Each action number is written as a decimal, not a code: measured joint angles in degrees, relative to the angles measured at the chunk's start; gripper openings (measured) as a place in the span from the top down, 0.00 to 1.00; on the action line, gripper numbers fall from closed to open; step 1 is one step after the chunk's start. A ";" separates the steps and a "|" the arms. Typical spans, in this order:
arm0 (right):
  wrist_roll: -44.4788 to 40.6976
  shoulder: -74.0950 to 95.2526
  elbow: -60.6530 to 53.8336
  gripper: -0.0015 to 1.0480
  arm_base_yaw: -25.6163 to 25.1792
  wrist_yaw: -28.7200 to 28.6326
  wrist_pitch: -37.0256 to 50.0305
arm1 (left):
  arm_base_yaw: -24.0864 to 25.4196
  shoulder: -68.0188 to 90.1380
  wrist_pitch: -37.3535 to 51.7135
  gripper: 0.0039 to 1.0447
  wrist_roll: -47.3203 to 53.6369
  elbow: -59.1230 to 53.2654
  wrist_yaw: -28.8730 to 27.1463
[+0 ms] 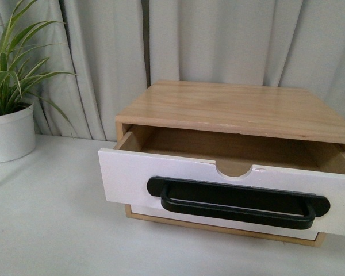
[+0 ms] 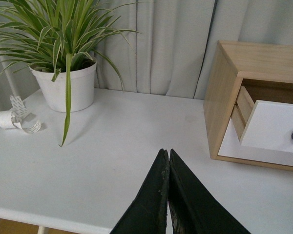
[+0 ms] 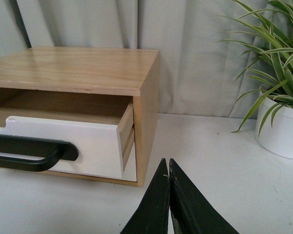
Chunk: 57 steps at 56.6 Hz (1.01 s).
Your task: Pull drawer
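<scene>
The drawer (image 1: 126, 181) has a white front, a long black bar handle (image 1: 238, 202) and a half-round notch in its top edge. It stands pulled partway out of the light wood cabinet (image 1: 236, 106), its inside showing. Below it sits a plain white drawer front (image 1: 218, 221) without a handle. The left wrist view shows the drawer (image 2: 276, 126) and my left gripper (image 2: 166, 152) shut and empty over the white table, off the cabinet's side. My right gripper (image 3: 167, 162) is shut on nothing, just off the cabinet's other front corner, with the drawer (image 3: 88, 146) and its handle (image 3: 34, 153) nearby. Neither gripper appears in the front view.
A potted plant in a white pot (image 1: 10, 135) stands at the back left of the white table (image 1: 52, 230); the same white pot (image 2: 68, 90) is in the left wrist view. A second white pot (image 3: 283, 129) shows in the right wrist view. A curl of tape (image 2: 14, 119) lies near the table edge. Grey curtains (image 1: 218, 40) hang behind.
</scene>
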 joint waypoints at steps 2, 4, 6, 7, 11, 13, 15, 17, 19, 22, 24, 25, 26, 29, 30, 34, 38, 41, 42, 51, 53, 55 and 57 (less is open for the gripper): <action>0.00 -0.02 0.00 0.99 0.00 0.02 0.00 | 0.00 0.00 0.00 0.96 0.00 0.00 0.00; 0.00 -0.09 0.00 0.99 0.00 0.02 0.00 | 0.00 -0.02 0.00 0.96 0.00 0.00 0.00; 0.00 -0.11 0.00 0.99 0.00 0.04 0.00 | 0.00 -0.07 0.00 0.96 0.00 0.00 0.00; 0.00 -0.11 0.00 0.99 0.00 0.02 0.00 | 0.00 -0.07 0.00 0.96 0.00 0.00 0.00; 0.00 -0.11 0.00 0.99 0.02 0.02 0.00 | 0.00 -0.07 0.00 0.96 0.00 0.00 0.00; 0.00 -0.11 0.00 0.99 0.02 0.02 0.00 | 0.00 -0.07 0.00 0.96 0.00 0.00 0.00; 0.00 -0.11 0.00 0.99 0.00 0.02 0.00 | 0.00 -0.07 0.00 0.96 0.00 0.00 0.00; 0.00 -0.11 0.00 0.99 0.02 0.02 0.00 | 0.00 -0.07 0.00 0.96 0.00 0.00 0.00; -0.02 -0.11 0.00 0.93 0.00 0.04 0.00 | 0.00 -0.07 0.00 0.93 -0.15 0.00 0.00; -0.02 -0.11 0.00 0.79 0.00 0.04 0.00 | 0.00 -0.07 -0.02 0.78 -0.15 0.00 0.00; -0.02 -0.11 0.00 0.71 0.00 0.04 0.00 | 0.00 -0.07 -0.02 0.69 -0.15 0.00 0.00; -0.02 -0.11 0.00 0.67 0.00 0.02 0.00 | 0.00 -0.07 -0.02 0.66 -0.15 0.00 0.00; -0.02 -0.11 0.00 0.64 0.02 0.02 0.00 | 0.00 -0.07 -0.02 0.64 -0.15 0.00 0.00; -0.02 -0.11 0.00 0.56 0.02 0.04 0.00 | 0.00 -0.07 -0.04 0.54 -0.15 0.00 0.00; -0.02 -0.11 0.00 0.52 0.00 0.04 0.00 | 0.00 -0.07 -0.04 0.51 -0.15 0.00 0.00; 0.00 -0.11 0.00 0.41 0.02 0.04 0.00 | 0.00 -0.07 -0.04 0.39 -0.15 0.00 0.00; -0.02 -0.11 0.00 0.27 0.02 0.04 0.00 | 0.00 -0.07 -0.04 0.27 -0.15 0.00 0.00; -0.02 -0.11 0.00 0.19 0.00 0.04 0.00 | 0.00 -0.07 -0.04 0.18 -0.15 0.00 0.00; -0.02 -0.11 0.00 0.15 0.02 0.04 0.00 | 0.00 -0.07 -0.04 0.15 -0.15 0.00 0.00; 0.11 -0.11 0.00 0.09 0.00 0.04 0.00 | 0.00 -0.07 -0.04 0.06 -0.15 0.00 0.00; 0.11 -0.11 0.00 0.09 0.02 0.04 0.00 | 0.00 -0.07 -0.04 0.05 -0.15 0.00 0.00; 0.11 -0.11 0.00 0.09 0.02 0.04 0.00 | 0.00 -0.07 -0.04 0.05 -0.15 0.00 0.00; 0.11 -0.11 0.00 0.09 0.00 0.04 0.00 | 0.00 -0.07 -0.04 0.05 -0.15 0.00 0.00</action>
